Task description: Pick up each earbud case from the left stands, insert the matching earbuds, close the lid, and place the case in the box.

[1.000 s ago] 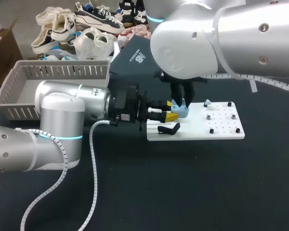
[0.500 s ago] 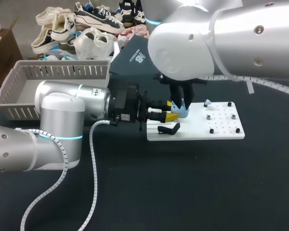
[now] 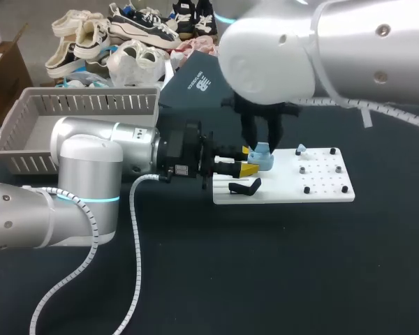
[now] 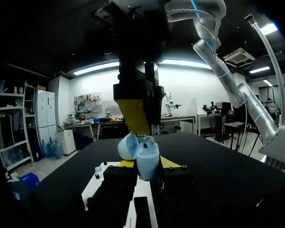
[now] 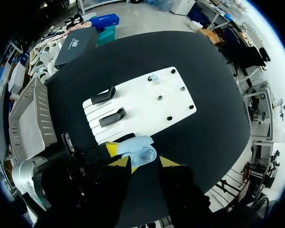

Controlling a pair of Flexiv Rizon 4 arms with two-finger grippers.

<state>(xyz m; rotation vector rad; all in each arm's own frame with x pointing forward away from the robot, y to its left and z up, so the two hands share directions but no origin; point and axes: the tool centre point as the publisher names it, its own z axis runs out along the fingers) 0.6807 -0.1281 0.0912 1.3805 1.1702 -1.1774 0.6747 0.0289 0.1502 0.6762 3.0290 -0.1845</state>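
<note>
Blk table (image 3: 279, 279) w/ dark matte top, spans the head view side to side

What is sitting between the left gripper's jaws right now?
A light blue plastic earbud case, lid open, is held between the left gripper's jaws. The left wrist view shows it plainly, and the head view agrees.

Robotics lab, manipulation test cell. Two grey-and-white jointed robot arms work one black-topped table (image 3: 265, 265): the left robot arm (image 3: 91, 167) carries lit cyan joint rings and a white spiral-wrapped cable (image 3: 135, 230), while the right robot arm (image 3: 335, 49) comes in from above. On the table lies a white drilled fixture plate (image 3: 325, 190) with black pegs and curved black plastic stands (image 3: 244, 187). A grey slatted plastic bin (image 3: 56, 112) sits at the table's far left.
</note>
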